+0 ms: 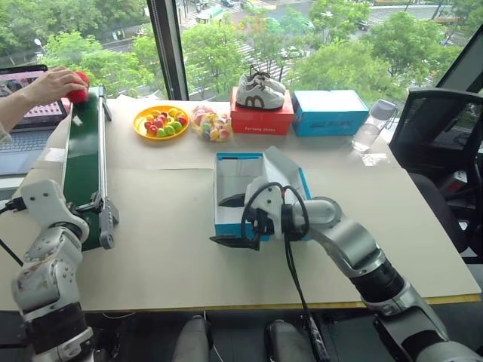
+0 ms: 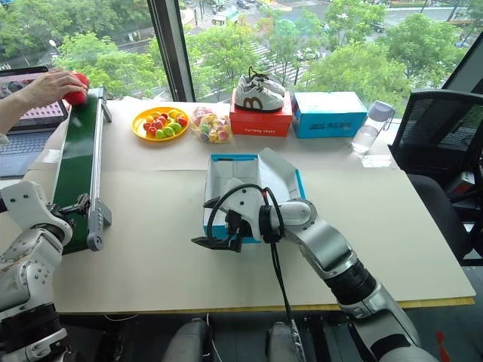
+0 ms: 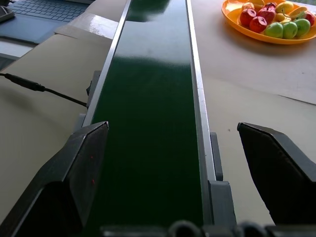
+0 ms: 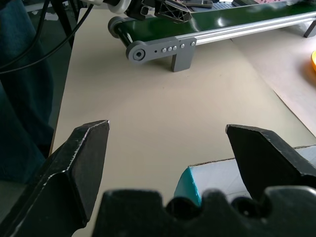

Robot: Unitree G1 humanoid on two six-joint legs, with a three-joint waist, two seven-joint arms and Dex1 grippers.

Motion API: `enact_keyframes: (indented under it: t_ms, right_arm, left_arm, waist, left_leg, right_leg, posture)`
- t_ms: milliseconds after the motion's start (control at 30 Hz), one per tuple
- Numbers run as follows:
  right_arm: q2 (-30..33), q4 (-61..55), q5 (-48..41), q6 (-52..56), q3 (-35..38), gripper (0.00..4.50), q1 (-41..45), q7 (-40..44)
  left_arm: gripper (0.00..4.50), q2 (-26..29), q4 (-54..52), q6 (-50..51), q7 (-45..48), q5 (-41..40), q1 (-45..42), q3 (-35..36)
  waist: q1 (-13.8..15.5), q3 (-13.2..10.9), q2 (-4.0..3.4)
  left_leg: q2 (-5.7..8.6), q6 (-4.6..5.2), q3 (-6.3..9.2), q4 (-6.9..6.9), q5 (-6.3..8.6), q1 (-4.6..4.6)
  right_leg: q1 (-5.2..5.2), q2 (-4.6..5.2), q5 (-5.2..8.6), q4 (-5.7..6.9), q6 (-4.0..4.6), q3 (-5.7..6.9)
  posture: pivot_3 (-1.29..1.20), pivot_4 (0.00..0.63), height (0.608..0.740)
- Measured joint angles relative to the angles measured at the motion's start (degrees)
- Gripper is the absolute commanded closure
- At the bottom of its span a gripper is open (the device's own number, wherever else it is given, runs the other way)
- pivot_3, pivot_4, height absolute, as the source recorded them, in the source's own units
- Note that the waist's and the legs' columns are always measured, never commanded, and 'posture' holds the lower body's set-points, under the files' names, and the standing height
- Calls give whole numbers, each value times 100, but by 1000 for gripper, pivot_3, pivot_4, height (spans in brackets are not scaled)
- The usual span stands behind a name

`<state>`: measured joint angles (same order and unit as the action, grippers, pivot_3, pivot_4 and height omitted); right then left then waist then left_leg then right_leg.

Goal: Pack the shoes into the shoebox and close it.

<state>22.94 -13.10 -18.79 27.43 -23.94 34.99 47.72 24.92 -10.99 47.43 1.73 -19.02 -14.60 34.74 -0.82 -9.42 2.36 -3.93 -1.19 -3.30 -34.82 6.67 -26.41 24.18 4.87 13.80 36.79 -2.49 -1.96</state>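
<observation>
The blue shoebox (image 1: 235, 160) stands open in the middle of the table, its white inside showing and its lid (image 1: 283, 172) tipped up on the right. My right gripper (image 1: 229, 221) hovers open at the box's near left corner (image 4: 207, 178), pointing left with nothing between its fingers. My left gripper (image 3: 173, 148) is open at the near end of the green conveyor belt (image 1: 81, 151), one finger (image 3: 74, 173) on each side of it. At the belt's far end a person's hand (image 1: 47, 84) rests on a small red pouch (image 1: 79, 89).
Along the table's far edge stand a yellow plate of fruit (image 1: 161, 121), a bag of coloured sweets (image 1: 211, 123), a red box (image 1: 262, 121) with white sneakers (image 1: 260, 90) on top, a lighter blue box (image 1: 330, 111) and a bottle (image 1: 373, 126). A laptop (image 1: 26, 113) sits far left, a chair (image 1: 441, 143) right.
</observation>
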Motion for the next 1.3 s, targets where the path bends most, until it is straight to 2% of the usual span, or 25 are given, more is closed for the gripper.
enact_keyframes:
  t_ms: [167, 467, 1300]
  right_arm:
    - [-366, 128, 68, -1, 273, 41, 5, -318]
    - [-552, 413, 329, -18, 476, 41, 5, -667]
    - [-636, 412, 458, -26, 552, 41, -176, -782]
  left_arm:
    - [0, 179, -9, 208, 130, -83, 4, -17]
    - [0, 361, 80, 280, 172, -86, -68, -26]
    - [0, 407, 419, 87, -25, 131, -128, -215]
  waist:
    - [0, 1, 9]
    - [-1, 3, 13]
    - [-1, 3, 14]
  left_leg:
    - [-1, -3, -1, 3, 2, 0]
    - [-2, -8, -2, 6, 5, 0]
    - [-2, -9, -2, 7, 5, 0]
  right_leg:
    - [2, 0, 0, 0, 2, 1]
    - [4, 0, -1, -1, 5, 2]
    - [4, 0, -1, -1, 6, 2]
  posture:
    - [0, 150, 735]
    - [0, 150, 735]
    - [0, 150, 735]
